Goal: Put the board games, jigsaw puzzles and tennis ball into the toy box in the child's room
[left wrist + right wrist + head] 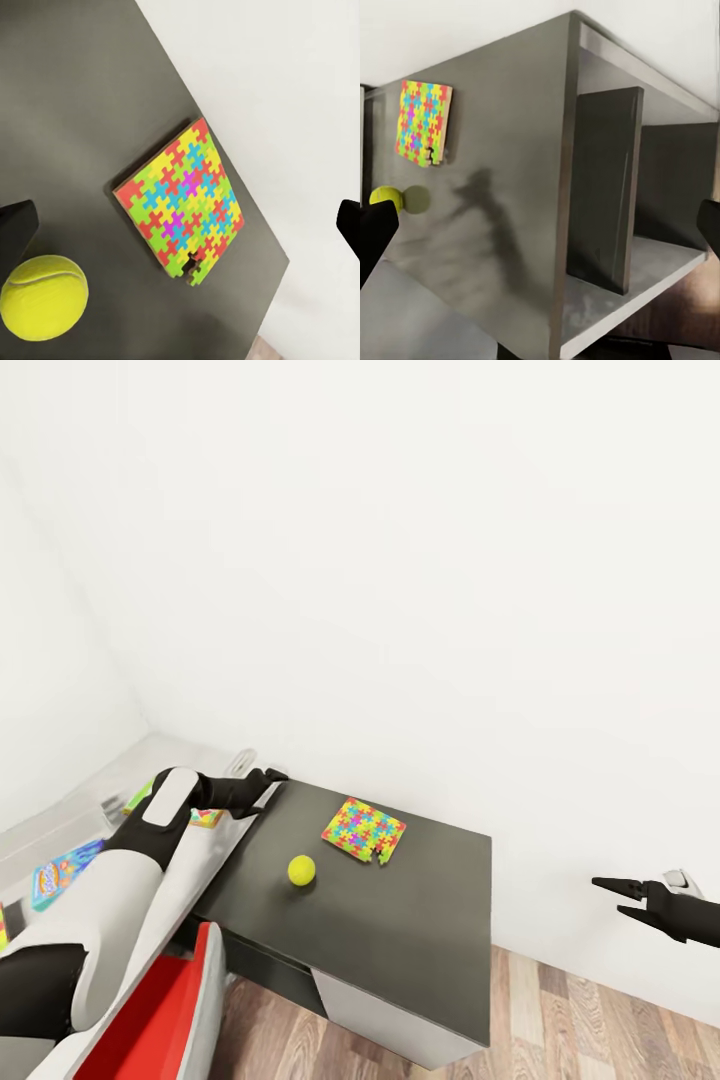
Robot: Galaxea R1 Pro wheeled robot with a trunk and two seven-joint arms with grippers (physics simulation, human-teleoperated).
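Left arm (150, 840) covers part of the light grey wing of the table (60, 830); a colourful flat piece (207, 818) shows just a corner past its wrist. Blue board game (62, 872) partly hidden by the arm, print unreadable. Another item (3, 925) cut by the left edge, unidentifiable. Right gripper (612, 895): arm cut off at the right edge. Tennis ball (385, 196) half hidden behind a dark fingertip (375, 232) in the right wrist view.

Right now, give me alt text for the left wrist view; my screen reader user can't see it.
A multicoloured jigsaw puzzle lies flat on the dark grey table near its wall-side edge, with a yellow-green tennis ball apart from it, close to one dark fingertip of the open left gripper.
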